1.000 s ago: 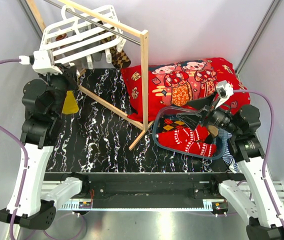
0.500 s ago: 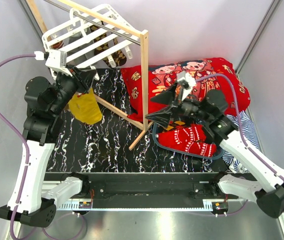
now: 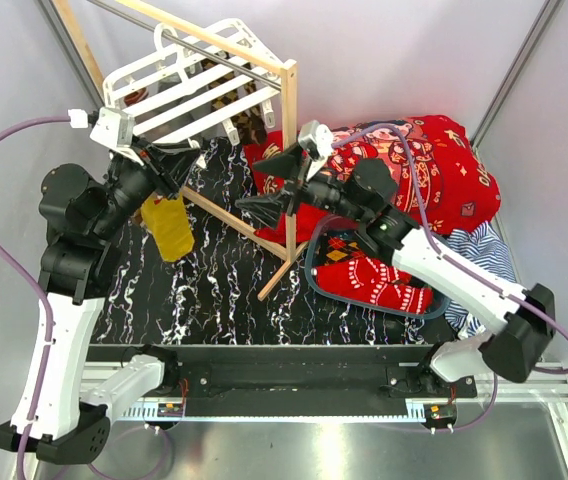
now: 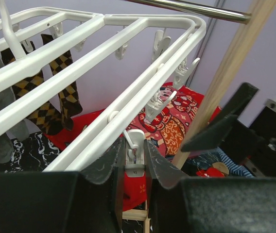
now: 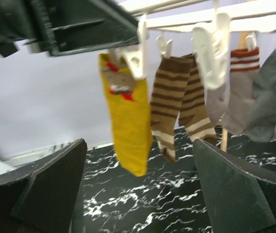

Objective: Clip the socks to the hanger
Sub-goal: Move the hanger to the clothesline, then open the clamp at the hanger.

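Note:
The white hanger (image 3: 196,78) hangs at the back left from the rack's pole. My left gripper (image 3: 178,160) is shut on one of its small white clips (image 4: 135,156), with a finger squeezing each side. A mustard yellow sock (image 3: 169,226) dangles from another clip, below my left gripper. Brown diamond-patterned socks (image 4: 55,85) and brown-and-cream striped socks (image 5: 177,104) hang clipped to the hanger's bars (image 5: 211,20). My right gripper (image 3: 264,190) is open and empty, reaching left past the wooden post, level with the yellow sock (image 5: 127,119). Red patterned socks (image 3: 376,280) lie in the basket.
A bare-wood rack (image 3: 289,150) stands between the two arms, its slanted foot bar crossing the black marble table (image 3: 214,290). A blue-rimmed basket (image 3: 311,270) sits at the right. Behind it lie a red cartoon blanket (image 3: 434,150) and a blue-white striped cloth (image 3: 489,250).
My left arm shifted a little sideways at the hanger, its gripper still shut on a clip. My right arm swung from the basket leftward to the rack, jaws open throughout.

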Motion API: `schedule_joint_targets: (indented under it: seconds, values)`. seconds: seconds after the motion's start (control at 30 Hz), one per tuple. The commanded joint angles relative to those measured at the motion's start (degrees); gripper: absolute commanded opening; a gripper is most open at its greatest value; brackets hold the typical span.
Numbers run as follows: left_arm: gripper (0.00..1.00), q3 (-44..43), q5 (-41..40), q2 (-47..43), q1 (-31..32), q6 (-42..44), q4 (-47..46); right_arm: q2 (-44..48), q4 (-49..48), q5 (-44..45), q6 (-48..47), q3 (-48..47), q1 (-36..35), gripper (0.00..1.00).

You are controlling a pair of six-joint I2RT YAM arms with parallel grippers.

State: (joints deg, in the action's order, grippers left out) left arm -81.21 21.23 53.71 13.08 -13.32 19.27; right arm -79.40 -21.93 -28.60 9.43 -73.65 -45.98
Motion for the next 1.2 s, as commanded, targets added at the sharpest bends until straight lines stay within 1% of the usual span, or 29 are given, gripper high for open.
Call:
schedule_joint_targets:
  seconds: [0.0,0.13,0.17,0.27,0.3,0.33,0.5,0.57,0.7,0.8,0.93,0.97,1.03,1.07,1.17]
  values:
    - [0.08,-0.7,4.3,-1.5,1.8,0.5,-2.6,-3.0,-5.1,5.0,-4.1,-5.5,-2.0,1.0]
    - [0.09,-0.7,3.9,-1.4,2.9,0.1,-2.7,-5.2,-8.1,10.1,-8.5,-6.2,-3.9,1.0]
    - [0.09,-0.8,3.7,-1.4,3.1,0.2,-2.7,-5.6,-8.8,10.1,-9.2,-6.4,-4.0,1.0]
    - [0.09,-0.6,0.8,-1.4,3.7,0.1,-2.1,-6.9,-10.1,12.2,-8.6,-7.0,-4.4,1.0]
    - [0.09,-0.6,-0.9,-1.4,3.9,-0.6,-1.8,-7.2,-11.2,13.4,-9.2,-6.4,-5.5,0.99]
    - [0.09,-0.4,-1.5,-1.4,4.0,-0.7,-1.7,-7.4,-11.9,16.4,-11.3,-6.1,-6.2,0.99]
    - [0.09,0.1,-2.5,-1.3,4.4,-1.8,-2.2,-8.8,-15.9,25.1,-19.3,-4.5,-9.5,0.97]
    - [0.09,0.1,-2.7,-1.3,4.4,-2.0,-2.3,-9.7,-16.7,27.3,-23.5,-4.5,-11.1,0.95]
    - [0.09,0.3,-3.0,-1.2,4.5,-2.0,-2.4,-10.3,-17.4,27.7,-25.5,-4.8,-11.9,0.93]
    - [0.09,0.4,-3.2,-1.3,4.5,-2.1,-2.4,-10.4,-16.5,26.3,-26.0,-5.9,-12.5,0.88]
    - [0.09,0.5,-3.3,-1.3,4.5,-2.2,-2.5,-10.9,-15.5,25.6,-26.4,-7.1,-13.0,0.78]
    - [0.09,0.4,-3.3,-1.3,4.5,-2.3,-2.3,-11.0,-15.5,25.5,-26.3,-7.3,-13.1,0.72]
    - [0.09,0.5,-3.4,-1.4,4.5,-2.3,-2.3,-11.1,-15.6,25.3,-26.0,-7.6,-13.1,0.67]
    - [0.09,0.6,-3.2,-1.3,4.5,-2.4,-2.4,-11.1,-15.6,25.1,-25.8,-7.7,-13.2,0.62]
    - [0.09,1.0,-3.1,-1.3,4.5,-2.4,-2.6,-11.0,-15.1,23.8,-24.8,-8.2,-13.1,0.55]
